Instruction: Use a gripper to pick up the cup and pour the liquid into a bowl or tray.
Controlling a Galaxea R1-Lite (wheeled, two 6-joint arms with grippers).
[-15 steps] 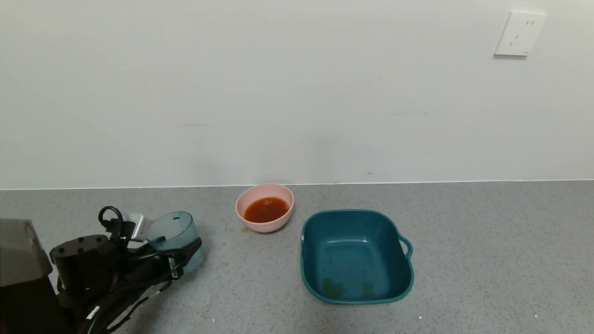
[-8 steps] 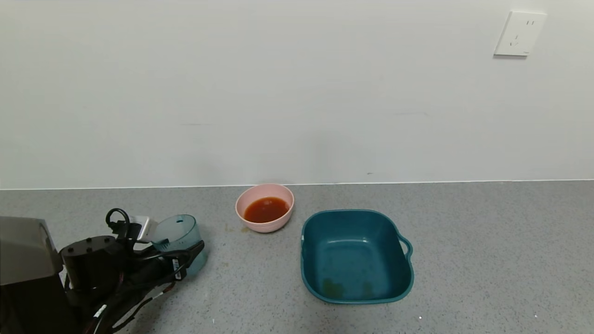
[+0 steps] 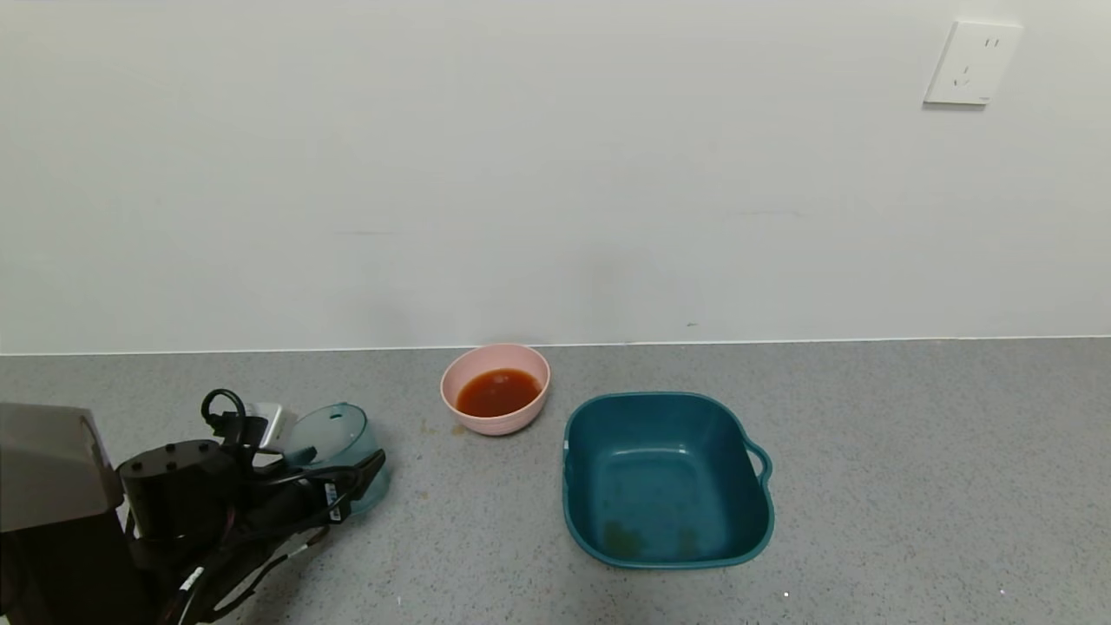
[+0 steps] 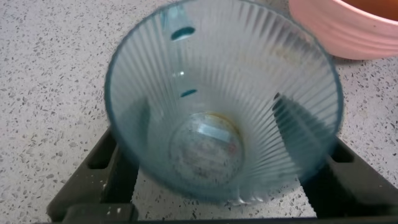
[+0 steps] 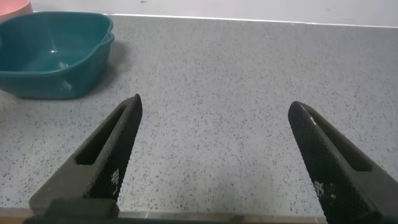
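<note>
My left gripper (image 3: 360,482) is at the front left of the counter, opening around the cup (image 3: 334,441). The cup is a translucent pale blue-green ribbed tumbler, tilted slightly and low at the counter. In the left wrist view the cup (image 4: 217,124) is empty, with only a faint stain on its bottom, and a black finger stands on each side of it. The pale pink bowl (image 3: 495,351) stands near the wall to the cup's right and holds the red-brown liquid (image 3: 496,392). My right gripper (image 5: 214,118) is open and empty over bare counter.
A dark teal square tub (image 3: 668,398) with a handle stands right of the bowl; it also shows in the right wrist view (image 5: 56,56). A white wall runs along the back of the grey speckled counter (image 3: 911,486). A wall socket (image 3: 970,62) is at the upper right.
My left gripper has lowered the cup a little and shifted it slightly right. The bowl and the tub have not moved.
</note>
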